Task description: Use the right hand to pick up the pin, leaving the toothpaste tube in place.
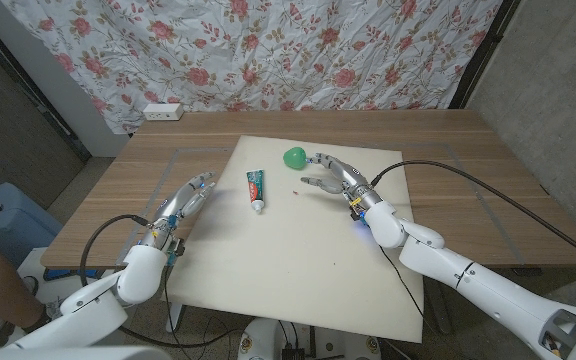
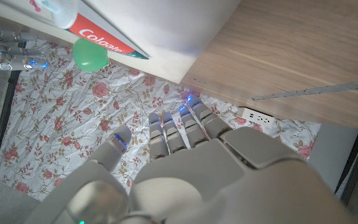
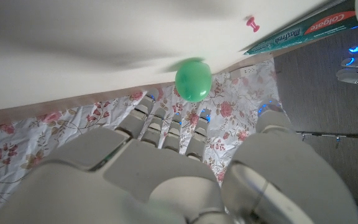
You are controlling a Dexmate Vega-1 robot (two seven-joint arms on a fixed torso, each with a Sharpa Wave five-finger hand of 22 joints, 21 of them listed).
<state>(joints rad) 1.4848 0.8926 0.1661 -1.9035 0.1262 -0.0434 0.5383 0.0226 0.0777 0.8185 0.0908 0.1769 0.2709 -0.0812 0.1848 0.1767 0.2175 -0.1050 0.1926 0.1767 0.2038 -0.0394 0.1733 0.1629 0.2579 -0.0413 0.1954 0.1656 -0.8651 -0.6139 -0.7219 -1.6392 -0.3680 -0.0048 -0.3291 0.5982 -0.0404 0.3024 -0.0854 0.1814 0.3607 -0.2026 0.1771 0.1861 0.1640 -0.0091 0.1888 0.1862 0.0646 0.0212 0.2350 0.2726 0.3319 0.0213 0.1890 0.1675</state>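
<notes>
right robot hand (image 1: 333, 175) spread open near pin (image 1: 298, 190)

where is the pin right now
In the head view the pin lies on the white board, between the toothpaste tube and the right robot hand, below the green ball.

My pin (image 1: 298, 189) is red, the toothpaste tube (image 1: 256, 189) green, red and white, the ball (image 1: 294, 157) green, the curtain (image 1: 298, 50) rose-printed.

Right hand (image 1: 336, 176) open, fingers spread (left hand (image 1: 190, 195) open).
</notes>
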